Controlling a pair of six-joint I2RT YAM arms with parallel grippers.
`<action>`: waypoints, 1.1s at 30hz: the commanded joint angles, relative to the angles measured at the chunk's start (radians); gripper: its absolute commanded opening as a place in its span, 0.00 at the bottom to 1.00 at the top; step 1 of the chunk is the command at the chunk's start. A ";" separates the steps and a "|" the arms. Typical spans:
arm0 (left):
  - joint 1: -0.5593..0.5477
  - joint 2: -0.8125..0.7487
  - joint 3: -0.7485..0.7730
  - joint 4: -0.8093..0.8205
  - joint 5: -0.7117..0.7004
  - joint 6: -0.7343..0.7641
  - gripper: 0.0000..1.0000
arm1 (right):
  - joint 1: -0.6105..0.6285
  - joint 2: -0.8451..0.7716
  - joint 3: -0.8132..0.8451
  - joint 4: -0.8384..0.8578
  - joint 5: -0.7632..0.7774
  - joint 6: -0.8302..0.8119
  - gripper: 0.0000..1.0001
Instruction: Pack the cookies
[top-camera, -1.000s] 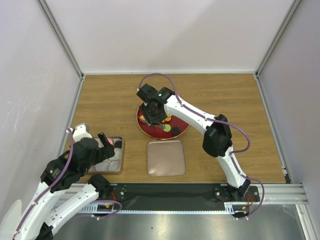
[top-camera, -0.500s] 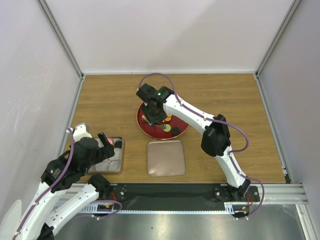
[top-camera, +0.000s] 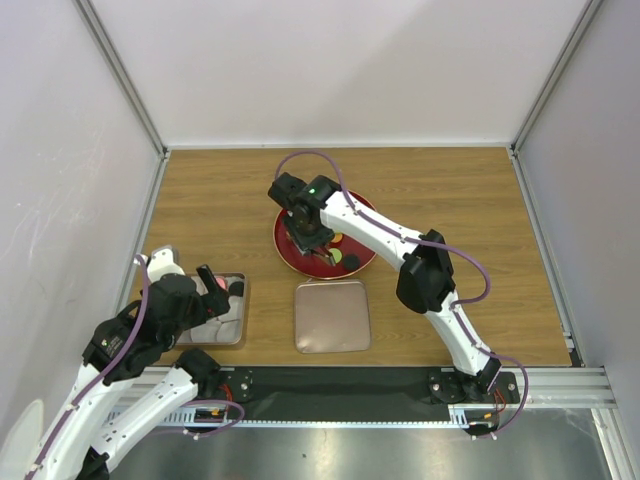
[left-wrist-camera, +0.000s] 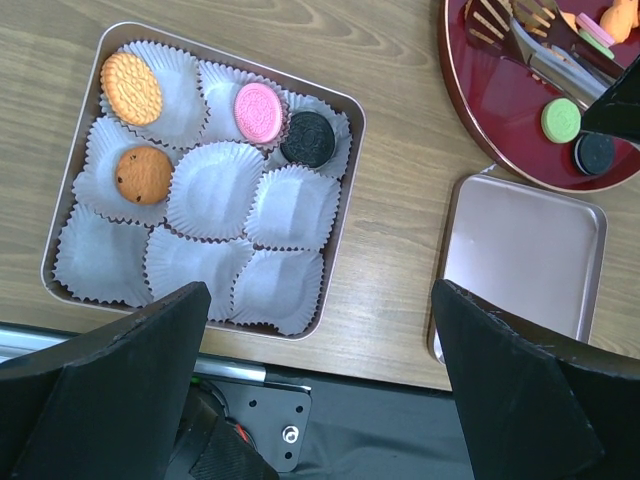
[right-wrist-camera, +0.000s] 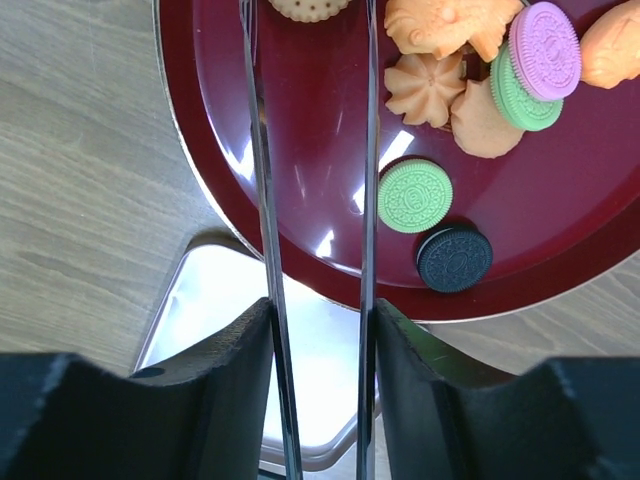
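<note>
The cookies are split. Two orange (left-wrist-camera: 131, 88), one pink (left-wrist-camera: 260, 111) and one black (left-wrist-camera: 307, 138) lie in paper cups in the metal tray (left-wrist-camera: 347, 200). Others lie on the red plate (right-wrist-camera: 310, 150): a green one (right-wrist-camera: 415, 196), a black one (right-wrist-camera: 455, 258), several orange ones (right-wrist-camera: 425, 88) and a pink one on a green one (right-wrist-camera: 545, 48). My right gripper (right-wrist-camera: 320, 320) is shut on metal tongs (right-wrist-camera: 368, 150), whose tips reach a pale cookie (right-wrist-camera: 310, 8) at the plate's left side. My left gripper (left-wrist-camera: 318, 330) is open and empty above the tray.
The pinkish-brown lid (top-camera: 332, 316) lies flat right of the tray (top-camera: 225, 335) and in front of the plate (top-camera: 300, 262), just before the table's front edge. Several paper cups (left-wrist-camera: 205, 190) in the tray hold nothing. White walls enclose the table on three sides.
My right wrist has shifted a little to the left over the plate with the tongs. The left arm has not moved.
</note>
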 joint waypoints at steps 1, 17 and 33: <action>0.013 0.006 -0.003 0.035 0.007 0.028 1.00 | 0.002 0.001 0.056 -0.017 0.028 -0.011 0.45; 0.025 -0.003 -0.005 0.043 0.014 0.037 1.00 | -0.026 -0.100 0.134 0.006 0.048 0.035 0.30; 0.031 -0.043 0.000 0.037 0.005 0.030 1.00 | 0.077 -0.160 0.128 0.099 -0.104 0.006 0.31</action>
